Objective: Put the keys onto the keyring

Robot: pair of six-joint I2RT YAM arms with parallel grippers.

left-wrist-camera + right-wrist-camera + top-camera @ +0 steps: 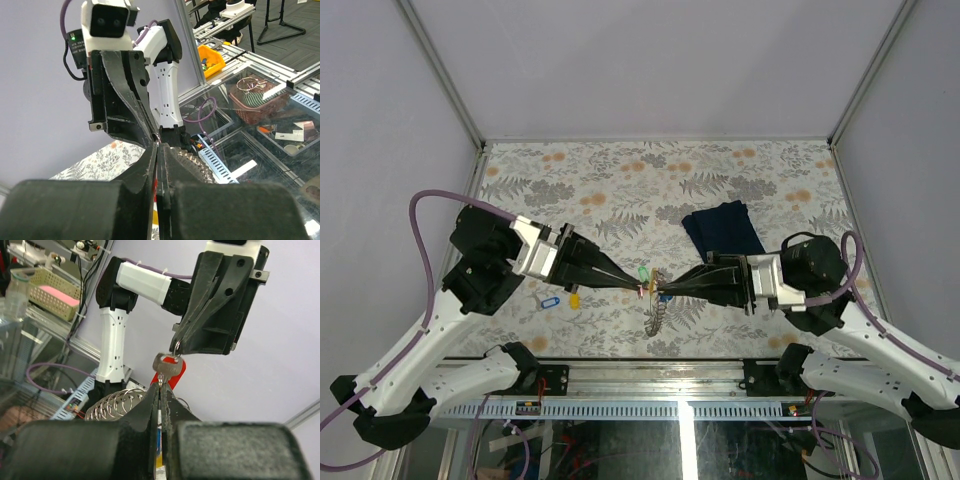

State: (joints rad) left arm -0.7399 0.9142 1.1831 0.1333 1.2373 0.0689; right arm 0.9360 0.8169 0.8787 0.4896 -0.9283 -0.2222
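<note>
- Over the middle of the table (620,180), near my edge, the two arms meet tip to tip, up off the top.
- My left gripper (640,284) is closed. It looks like it pinches a thin loop of the keyring (655,315), right at the head of a key (167,365).
- My right gripper (667,291) is closed too. It grips that silver key by its blade, with the head sticking up out of the fingers.
- From the right wrist I see a red tag (177,374) just behind the key.
- From above, the keyring hangs down from where the tips meet, toward my side. Its toothed rim shows well in both wrist views, just below the fingers.
- A green tag (642,272) sits just above the tips. I cannot tell what it hangs on.
- Left of the tips, the blue key (550,301) and the yellow key (574,298) lie flat on the table, near each other and under my left arm.
- A dark blue cloth (723,228) lies folded on the table past my right gripper, well apart from the loose keys.
</note>
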